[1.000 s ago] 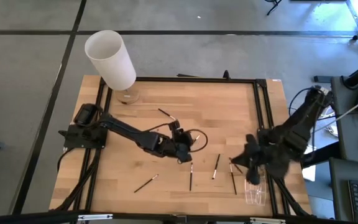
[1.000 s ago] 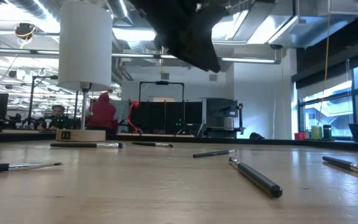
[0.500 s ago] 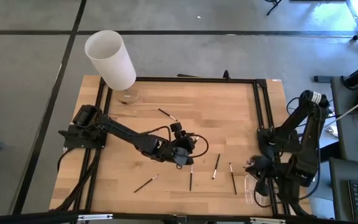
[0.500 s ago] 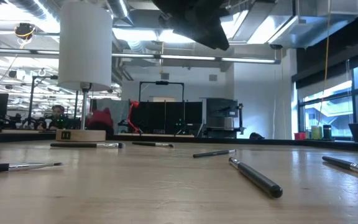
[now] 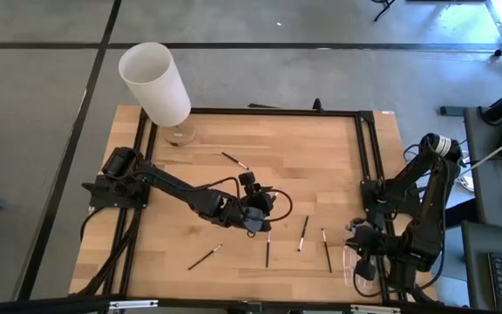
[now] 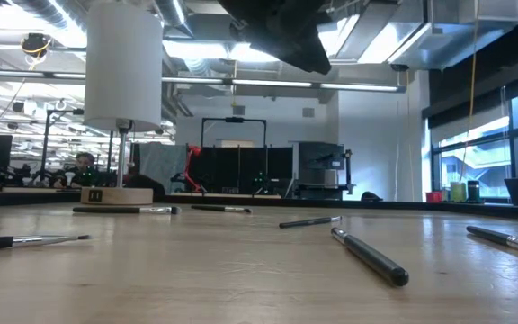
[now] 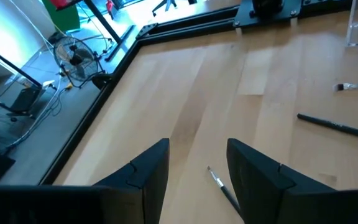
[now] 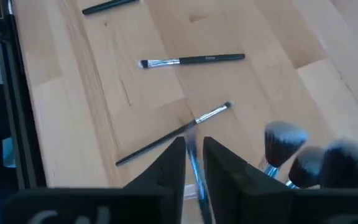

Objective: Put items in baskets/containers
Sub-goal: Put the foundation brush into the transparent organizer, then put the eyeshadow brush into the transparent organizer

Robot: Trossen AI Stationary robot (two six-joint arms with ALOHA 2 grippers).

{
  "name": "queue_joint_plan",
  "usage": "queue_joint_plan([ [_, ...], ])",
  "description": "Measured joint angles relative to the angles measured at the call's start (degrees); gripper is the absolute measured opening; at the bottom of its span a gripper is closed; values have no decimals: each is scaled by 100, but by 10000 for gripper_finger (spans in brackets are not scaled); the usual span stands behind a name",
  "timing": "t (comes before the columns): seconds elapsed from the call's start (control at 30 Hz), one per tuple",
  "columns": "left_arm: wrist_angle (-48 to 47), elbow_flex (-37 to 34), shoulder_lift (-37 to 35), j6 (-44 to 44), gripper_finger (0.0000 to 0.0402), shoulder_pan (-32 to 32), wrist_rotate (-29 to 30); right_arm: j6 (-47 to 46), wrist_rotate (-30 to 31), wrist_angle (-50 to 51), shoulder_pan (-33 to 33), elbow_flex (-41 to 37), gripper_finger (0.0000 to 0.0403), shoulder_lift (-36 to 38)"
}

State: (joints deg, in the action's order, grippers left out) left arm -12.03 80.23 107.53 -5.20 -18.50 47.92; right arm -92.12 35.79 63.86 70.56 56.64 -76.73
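Right gripper [image 5: 362, 255] at four o'clock over the clear holder [image 5: 352, 269], fingers a little apart around a thin brush [image 8: 194, 168]. Left gripper [image 7: 197, 163] mid-table, fingers apart, above another brush [image 7: 224, 190]. More brushes [image 5: 303, 233] at six o'clock.

from above, we can hardly make out the small clear plastic rectangular holder [image 5: 353, 266] at the table's right edge; the right gripper [image 5: 362, 258] covers much of it. in the right wrist view, a thin silvery-blue brush [image 8: 194, 163] between the dark fingers [image 8: 168, 163] is blurred, and its lower end is cut off. the fluffy dark-tipped brush heads [image 8: 283, 142] beside it are smeared too. in the left wrist view, a thin black-handled brush [image 7: 221, 189] runs out of sight behind the left gripper's finger [image 7: 253, 174]. in the low view, the dark arm [image 6: 281, 31] overhead is cut off by the top edge.
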Motion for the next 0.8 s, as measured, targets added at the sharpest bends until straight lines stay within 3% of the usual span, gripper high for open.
queue_joint_plan([
  [0.23, -100, 0, 0, 318, 157, -11, 159, -387, -343, 338, -53, 49, 88, 39],
  [0.47, -898, 0, -150, 176, 157, -33, 299, 21, 85, 716, -660, 873, 90, 52],
  [0.63, -1409, 0, -467, -115, 157, -50, 153, 2096, 208, 393, -1415, 1198, 90, 54],
  [0.8, -1649, 0, -742, -167, 157, -177, 268, 4820, -1090, -770, -2471, 827, 90, -66],
])
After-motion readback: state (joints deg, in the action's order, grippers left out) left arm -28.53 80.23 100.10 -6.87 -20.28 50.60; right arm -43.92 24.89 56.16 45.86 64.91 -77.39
